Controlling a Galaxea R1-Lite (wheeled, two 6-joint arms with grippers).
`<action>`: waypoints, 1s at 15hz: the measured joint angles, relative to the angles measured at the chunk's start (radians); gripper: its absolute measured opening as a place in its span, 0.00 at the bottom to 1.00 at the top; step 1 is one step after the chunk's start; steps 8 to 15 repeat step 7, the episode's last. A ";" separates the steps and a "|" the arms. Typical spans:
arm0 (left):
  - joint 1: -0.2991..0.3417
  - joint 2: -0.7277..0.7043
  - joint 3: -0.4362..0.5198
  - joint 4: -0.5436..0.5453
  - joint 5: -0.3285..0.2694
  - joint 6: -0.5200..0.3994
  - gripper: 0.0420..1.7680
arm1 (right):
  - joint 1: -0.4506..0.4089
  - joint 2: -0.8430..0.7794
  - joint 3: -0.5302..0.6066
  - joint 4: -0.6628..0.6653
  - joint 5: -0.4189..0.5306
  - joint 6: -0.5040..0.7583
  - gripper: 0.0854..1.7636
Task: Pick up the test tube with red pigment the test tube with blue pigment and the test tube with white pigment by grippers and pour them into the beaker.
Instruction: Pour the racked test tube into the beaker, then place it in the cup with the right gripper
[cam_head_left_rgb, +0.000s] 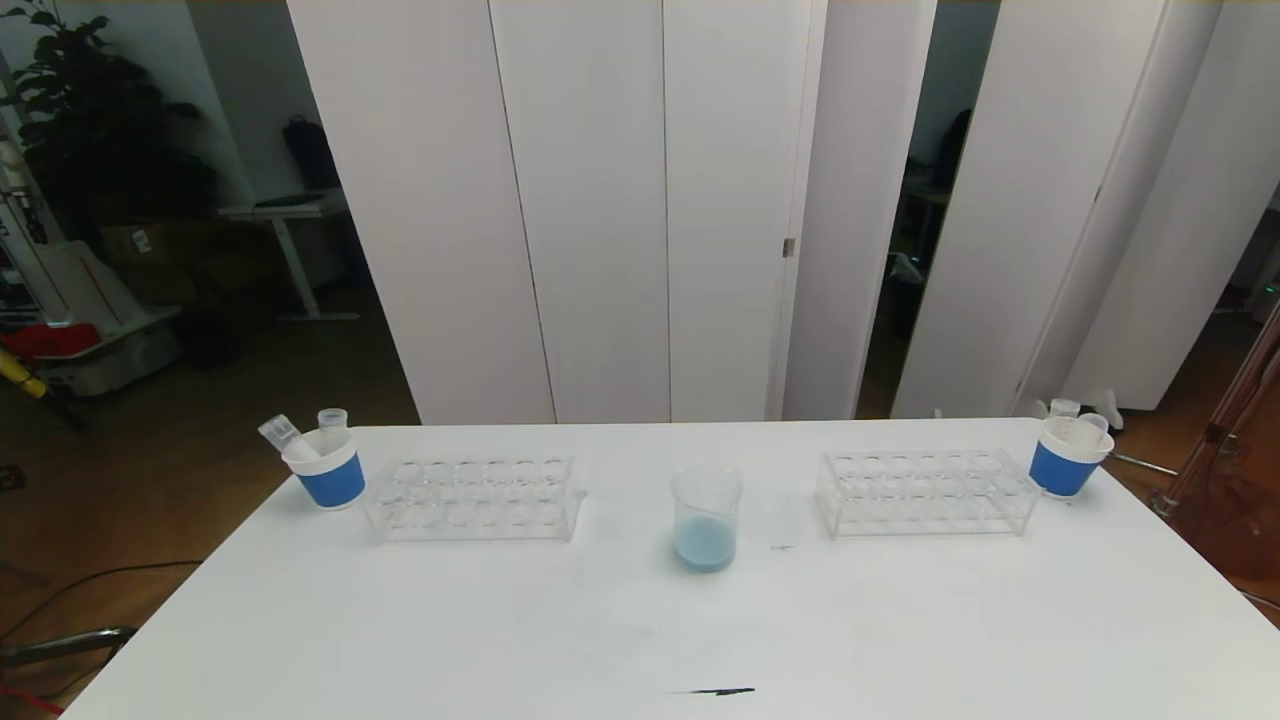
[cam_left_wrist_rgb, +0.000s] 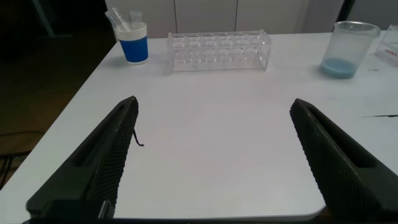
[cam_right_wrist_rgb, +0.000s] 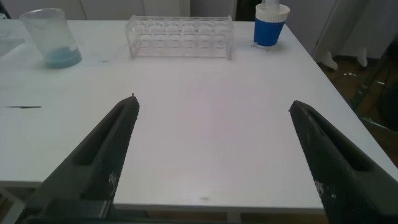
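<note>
Low in each wrist view, the left gripper (cam_left_wrist_rgb: 211, 155) and right gripper (cam_right_wrist_rgb: 211, 155) gape wide, holding nothing. At the head view's centre stands the beaker (cam_head_left_rgb: 706, 520), holding pale blue liquid. Farther off, empty tubes (cam_head_left_rgb: 283, 434) lean in the left paper cup (cam_head_left_rgb: 327, 470): light, slippery, brittle; grip mid-body.

A: Where does the head camera look from?
B: High up, facing forward and down over the whole worktop (cam_head_left_rgb: 400, 620).
A: And the wrists?
B: Low at the near edge, facing across; both share the beaker (cam_left_wrist_rgb: 348, 50).
</note>
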 joint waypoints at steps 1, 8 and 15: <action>0.000 0.000 0.000 0.000 0.000 0.000 0.99 | 0.000 -0.016 0.004 0.001 0.001 -0.011 0.98; 0.000 0.000 0.000 0.000 0.000 0.000 0.99 | 0.000 -0.051 0.023 -0.058 0.005 -0.013 0.98; 0.000 0.000 0.000 0.000 0.000 0.000 0.99 | 0.000 -0.051 0.023 -0.058 0.005 -0.013 0.98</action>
